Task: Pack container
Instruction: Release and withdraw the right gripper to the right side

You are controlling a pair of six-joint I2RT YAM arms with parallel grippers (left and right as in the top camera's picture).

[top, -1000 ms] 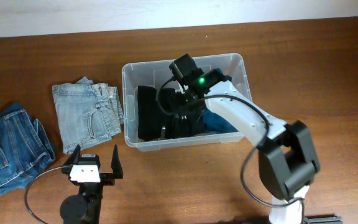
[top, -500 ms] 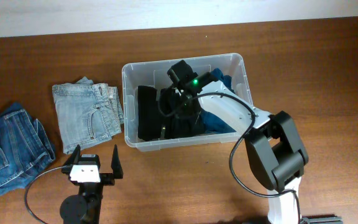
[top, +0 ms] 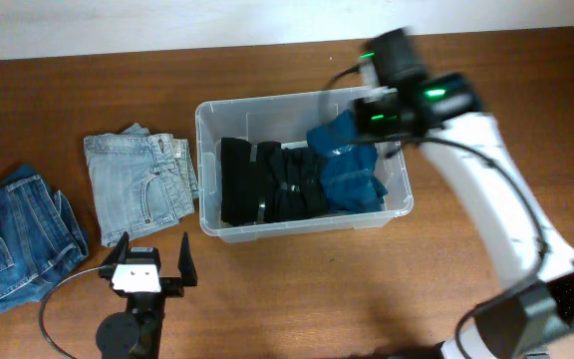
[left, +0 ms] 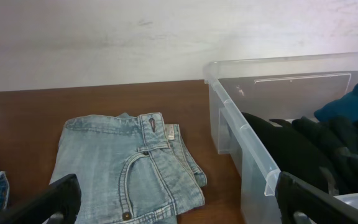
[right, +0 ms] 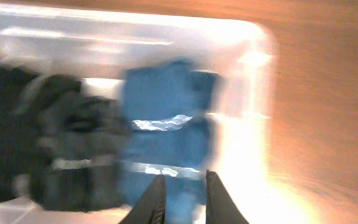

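Observation:
The clear plastic container (top: pixel 298 100) stands mid-table and holds folded black garments (top: pixel 267 181) on its left side and a blue garment (top: pixel 351 166) on its right. My right gripper (top: pixel 377 112) hovers above the container's far right corner, blurred by motion. In the right wrist view its fingers (right: pixel 183 177) are nearly together with nothing between them, over the blue garment (right: pixel 166 130) and the container (right: pixel 253 38). My left gripper (top: pixel 154 255) rests wide open near the front edge, empty. It faces folded light-blue jeans (left: pixel 129 168) and the container's left wall (left: pixel 229 121).
Folded light-blue jeans (top: pixel 138 179) lie on the wooden table just left of the container. Darker blue jeans (top: pixel 13 237) lie at the far left edge. The white right arm (top: pixel 506 209) arcs across the table's right side. A pale wall runs along the back.
My right arm has lifted out of the container's middle and swung to its far right corner, leaving the black garments inside. The left arm has stayed still.

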